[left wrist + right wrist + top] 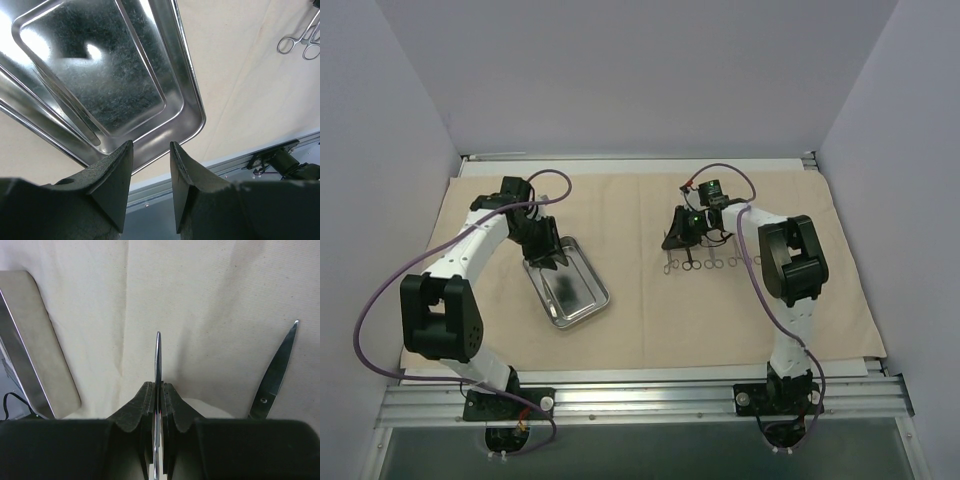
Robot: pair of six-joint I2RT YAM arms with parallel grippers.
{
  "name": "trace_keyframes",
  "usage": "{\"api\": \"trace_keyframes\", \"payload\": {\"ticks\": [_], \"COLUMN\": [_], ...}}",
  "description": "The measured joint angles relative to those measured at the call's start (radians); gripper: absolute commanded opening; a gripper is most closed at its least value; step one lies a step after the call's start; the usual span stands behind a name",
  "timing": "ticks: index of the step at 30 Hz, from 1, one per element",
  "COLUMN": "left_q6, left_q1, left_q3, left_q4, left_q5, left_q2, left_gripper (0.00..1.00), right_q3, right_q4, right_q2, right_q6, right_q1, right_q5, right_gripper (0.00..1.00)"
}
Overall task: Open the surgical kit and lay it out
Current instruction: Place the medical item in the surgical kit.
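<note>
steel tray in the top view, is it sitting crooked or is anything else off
Mildly, yes: the steel tray lies skewed, its sides diagonal to the edges of the beige cloth, while the instruments lie in a fairly even row to its right. The tray holds one slim metal instrument and looks undamaged, and nothing is spilled.

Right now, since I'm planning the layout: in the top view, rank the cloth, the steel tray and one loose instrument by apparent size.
1. cloth, by far the largest.
2. steel tray.
3. loose instrument, slim and smallest.
</note>
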State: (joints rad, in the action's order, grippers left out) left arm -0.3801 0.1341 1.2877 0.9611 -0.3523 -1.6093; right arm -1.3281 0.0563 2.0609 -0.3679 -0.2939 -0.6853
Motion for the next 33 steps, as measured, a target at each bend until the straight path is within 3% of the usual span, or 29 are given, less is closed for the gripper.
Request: {"api": "trace_keyframes", "payload": {"ticks": [23, 33], "left_q6": [0.000, 0.000], "left_q1": [0.000, 0.000], "left_q3": [0.019, 0.019], "left_q4": [0.001, 0.018], "left_q5": [0.030, 0.100], "left_q2": [-0.042, -0.047], "left_gripper": [0.45, 0.45], "right_q3": [-0.041, -0.130], "right_q4": [0.042, 0.126], "right_q2": [0.026, 0.026], "right_q6": [0.040, 0.105], "right_q1": [0.023, 0.027], "right_q5": [0.032, 0.101], "right_gripper": [0.33, 0.33]}}
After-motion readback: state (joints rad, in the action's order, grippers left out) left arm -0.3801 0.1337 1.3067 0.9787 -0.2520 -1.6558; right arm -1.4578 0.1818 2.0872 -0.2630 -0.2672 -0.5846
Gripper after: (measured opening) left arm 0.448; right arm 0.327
